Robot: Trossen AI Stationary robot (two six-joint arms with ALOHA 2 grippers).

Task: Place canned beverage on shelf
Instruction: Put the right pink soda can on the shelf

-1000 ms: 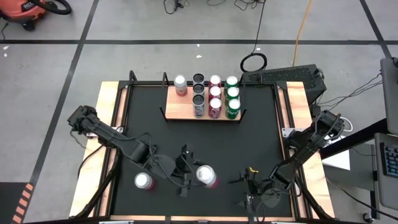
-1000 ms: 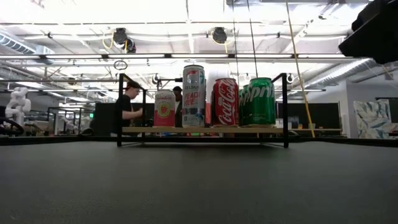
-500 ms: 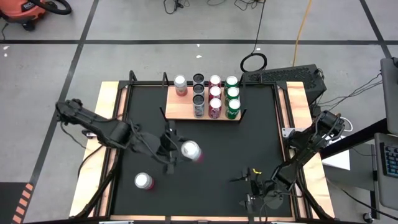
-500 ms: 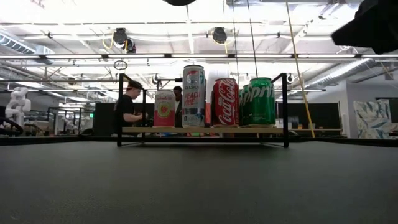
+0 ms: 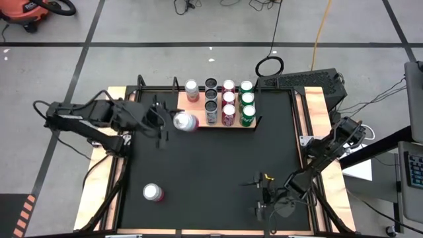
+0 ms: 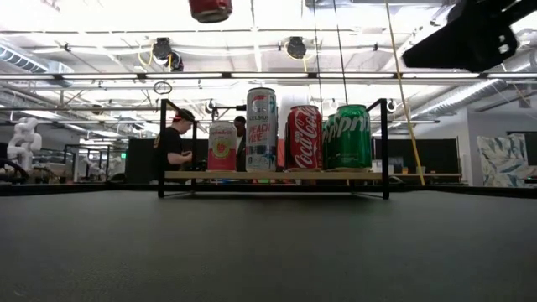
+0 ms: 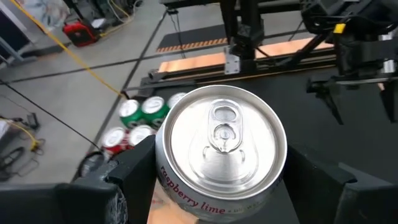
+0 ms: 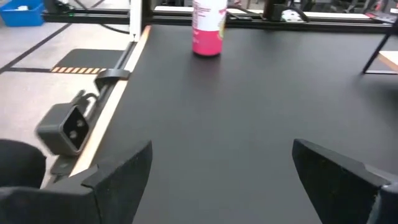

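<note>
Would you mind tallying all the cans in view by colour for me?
Pink cans: 3
White cans with dark tops: 3
Red cans: 3
Green cans: 3
Total: 12

An orange vacuum sits at the top left of the high view. A yellow cable runs down the floor at upper right, beside a black cable coil. In the low view, a person stands left of centre.
</note>
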